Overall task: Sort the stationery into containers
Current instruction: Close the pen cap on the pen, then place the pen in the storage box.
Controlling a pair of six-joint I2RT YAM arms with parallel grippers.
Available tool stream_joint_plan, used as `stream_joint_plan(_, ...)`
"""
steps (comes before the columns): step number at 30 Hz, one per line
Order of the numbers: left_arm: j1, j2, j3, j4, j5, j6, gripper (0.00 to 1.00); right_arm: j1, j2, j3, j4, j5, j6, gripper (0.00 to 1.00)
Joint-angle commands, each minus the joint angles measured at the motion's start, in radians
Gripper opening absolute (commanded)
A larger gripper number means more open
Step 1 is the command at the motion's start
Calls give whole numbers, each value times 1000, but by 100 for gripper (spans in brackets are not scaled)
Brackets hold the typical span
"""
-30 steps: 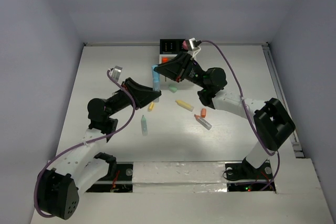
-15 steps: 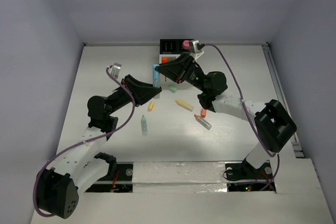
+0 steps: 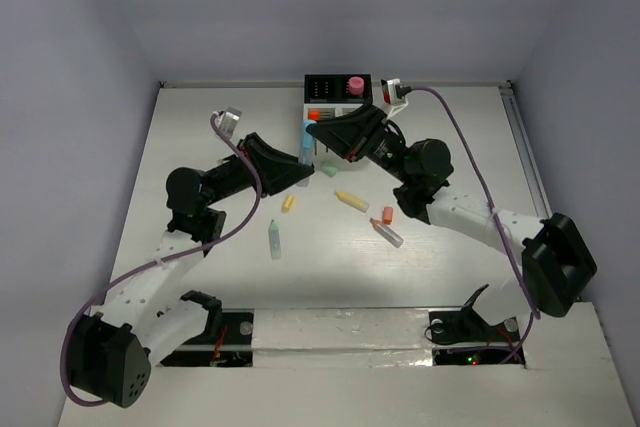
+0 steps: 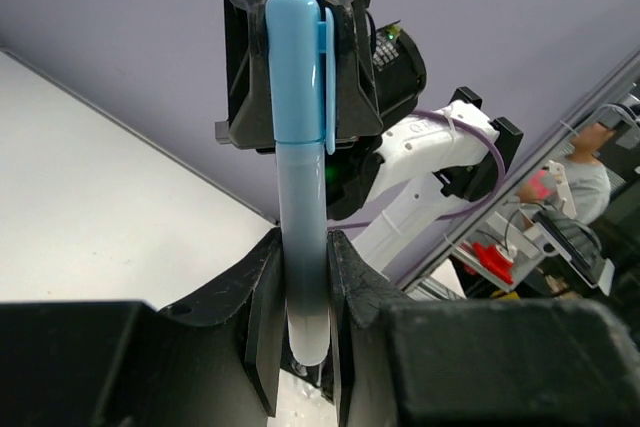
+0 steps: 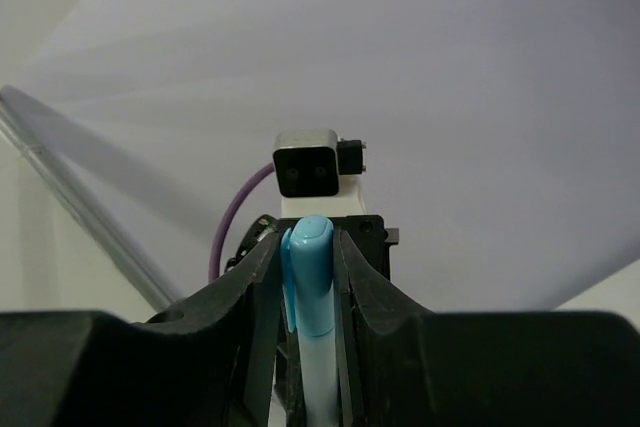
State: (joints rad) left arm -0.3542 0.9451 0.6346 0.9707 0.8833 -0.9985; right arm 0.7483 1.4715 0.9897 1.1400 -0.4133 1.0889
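While a pink piece (image 3: 354,82) and an orange piece (image 3: 314,114) already sit in the organizer (image 3: 322,83), the yellow highlighter (image 3: 351,199) and several others lie loose on the worktop (image 3: 450,147). Left pincer (image 4: 300,297) and right pincer (image 5: 308,277) both clamp the blue highlighter (image 4: 297,147), aloft beside the organizer.

Blue highlighter (image 3: 305,143) is held aloft just beside the organizer (image 3: 325,85), which holds a pink piece (image 3: 354,82) and an orange piece (image 3: 314,114). Yellow highlighter (image 3: 351,200), green highlighter (image 3: 274,238) and orange-capped marker (image 3: 387,233) lie scattered nearer.

Left arm (image 3: 150,282) and right arm (image 3: 465,215) of white shells and black joint housings, purple cable (image 5: 238,203) along each, black wedge-shaped left gripper (image 3: 303,175) and right gripper (image 3: 312,133), silver wrist camera (image 5: 307,169).
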Motion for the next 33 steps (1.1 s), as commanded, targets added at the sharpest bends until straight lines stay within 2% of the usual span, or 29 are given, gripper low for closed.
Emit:
stream_joint_plan(1,17,4,157,197,-135,-32,0,77,-20,-62,-380,-194,-154,0)
stream_joint_plan(4,17,30,198,206,-126,-51,0,102,-34,-95,-477,-188,-204,0)
stream_joint_plan(12,17,61,290,188,-112,-61,0,160,-56,-279,-444,-167,-192,0)
stream_joint_plan(16,8,80,314,165,-115,-51,0,171,-75,-313,-416,-154,-172,0)
stream_joint_plan(18,8,81,292,164,-121,-48,0,171,-100,-297,-462,-118,-191,0)
stream_joint_plan(19,8,83,263,164,-129,-45,0,171,-126,-254,-491,-101,-222,3)
stream_joint_plan(21,8,84,232,164,-136,-43,0,149,-157,-214,-542,-50,-248,28)
stream_joint_plan(22,8,84,217,161,-142,-34,0,138,-157,-200,-557,-39,-257,51)
stream_joint_plan(24,8,86,177,131,-155,-19,0,91,-240,-175,-572,-24,-262,68)
stream_joint_plan(27,8,90,149,63,-196,38,0,36,-338,-175,-614,-10,-288,75)
stream_joint_plan(33,8,161,186,-26,-277,133,0,-18,-528,-258,-733,68,-374,75)
